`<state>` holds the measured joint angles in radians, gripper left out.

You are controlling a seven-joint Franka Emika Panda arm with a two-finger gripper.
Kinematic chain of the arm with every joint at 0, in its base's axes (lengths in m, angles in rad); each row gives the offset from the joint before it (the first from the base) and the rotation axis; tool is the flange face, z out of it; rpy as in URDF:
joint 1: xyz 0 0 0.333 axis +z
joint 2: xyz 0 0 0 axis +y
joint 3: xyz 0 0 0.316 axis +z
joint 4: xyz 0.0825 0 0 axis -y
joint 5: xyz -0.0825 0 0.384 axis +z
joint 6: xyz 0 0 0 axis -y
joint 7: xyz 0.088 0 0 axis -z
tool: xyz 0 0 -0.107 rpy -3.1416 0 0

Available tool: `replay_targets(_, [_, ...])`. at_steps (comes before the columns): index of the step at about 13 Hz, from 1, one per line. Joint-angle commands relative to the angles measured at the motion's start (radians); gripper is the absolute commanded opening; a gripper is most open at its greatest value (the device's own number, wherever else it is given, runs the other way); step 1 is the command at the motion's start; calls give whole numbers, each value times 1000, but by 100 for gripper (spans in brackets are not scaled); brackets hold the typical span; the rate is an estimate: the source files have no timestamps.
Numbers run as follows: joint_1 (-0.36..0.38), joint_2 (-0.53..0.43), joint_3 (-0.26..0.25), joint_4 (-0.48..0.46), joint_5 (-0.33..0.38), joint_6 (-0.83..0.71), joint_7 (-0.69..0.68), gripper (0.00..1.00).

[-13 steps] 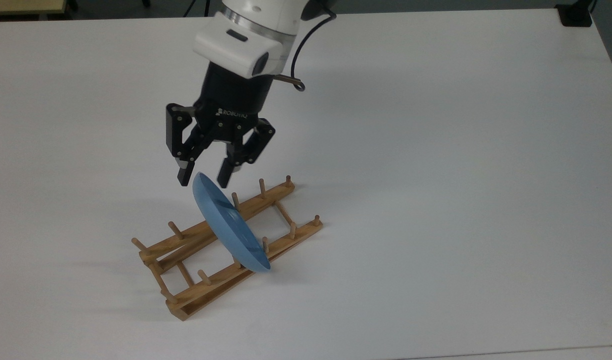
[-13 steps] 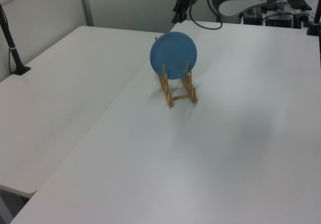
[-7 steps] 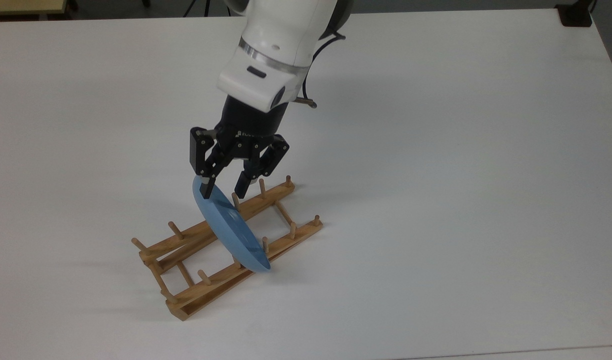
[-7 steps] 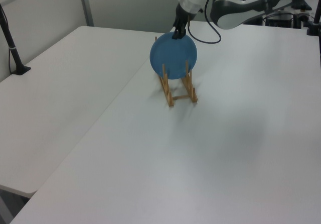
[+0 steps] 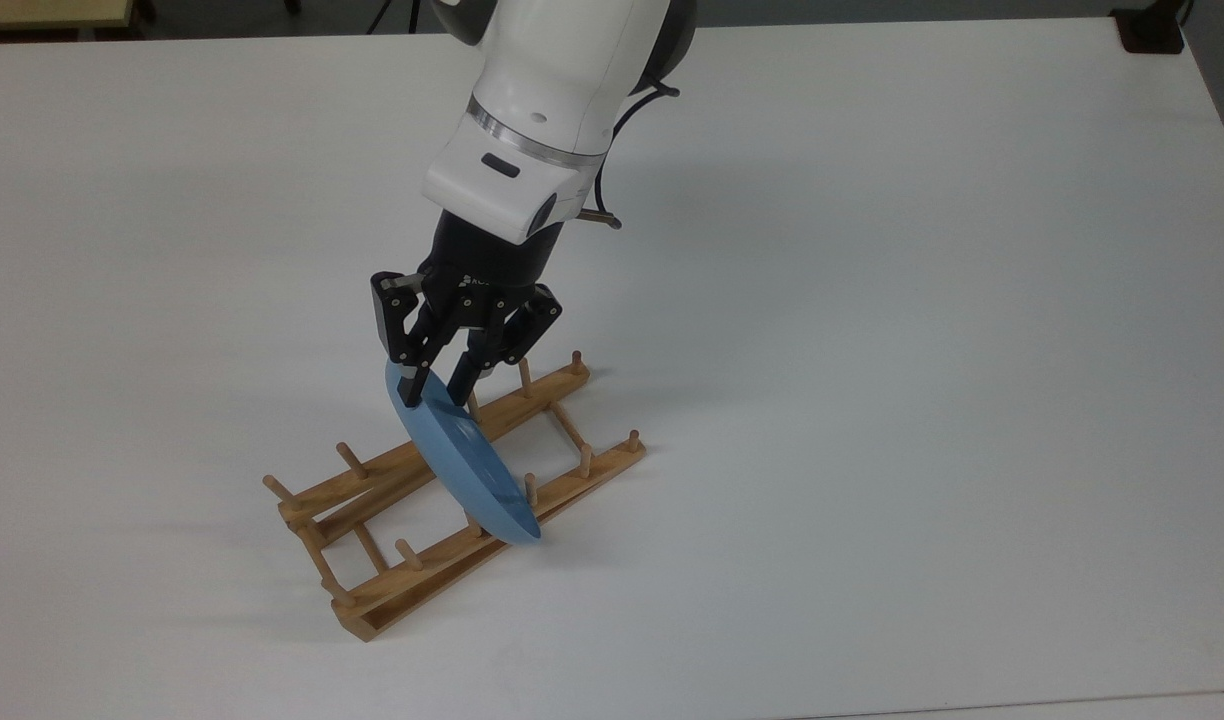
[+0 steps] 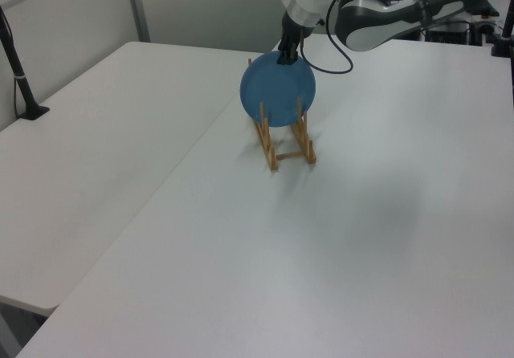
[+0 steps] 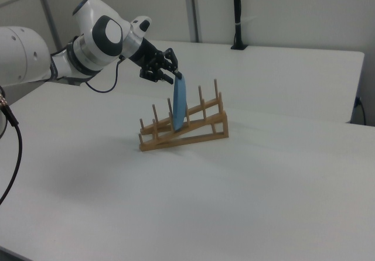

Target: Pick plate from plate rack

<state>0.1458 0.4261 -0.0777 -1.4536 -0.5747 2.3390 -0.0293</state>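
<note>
The light-blue plate (image 5: 462, 455) stands on edge, leaning, between the pegs of the wooden plate rack (image 5: 392, 590) on the white table. From the front in the left view, the plate (image 6: 277, 91) hides the back of the plate rack (image 6: 289, 153). My gripper (image 5: 434, 388) comes down from above onto the plate's top rim. One fingertip (image 5: 409, 385) is behind the rim and the other lies on the plate's hollow face, and the gripper is still closing on the rim. In the right view the gripper (image 7: 176, 75) sits at the top of the plate (image 7: 179, 104), which still rests in the plate rack (image 7: 193, 132).
The white table (image 5: 872, 400) stretches wide around the rack. A second white table (image 6: 96, 149) adjoins it on the left view's left. A black post (image 6: 20, 77) stands at that table's far left edge, and another black post base (image 5: 1152, 30) sits at the top view's top right corner.
My gripper came down and to the top view's right onto the plate's top rim, then its fingers narrowed around it. The plate and rack have not moved.
</note>
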Motion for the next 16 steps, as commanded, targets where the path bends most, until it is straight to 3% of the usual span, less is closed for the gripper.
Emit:
replay_targets(1, [1, -9, -10, -14, -22, 8, 8, 26])
replay_targets(4, [-8, -9, -11, -14, -36, 9, 3, 25])
replay_targets(9, [-12, -9, -11, -14, -44, 22, 3, 13])
replay_targets(11, [-12, -10, -13, -13, -50, 23, 3, 2])
replay_targets(16, [-14, -18, -13, -7, -51, 23, 3, 0])
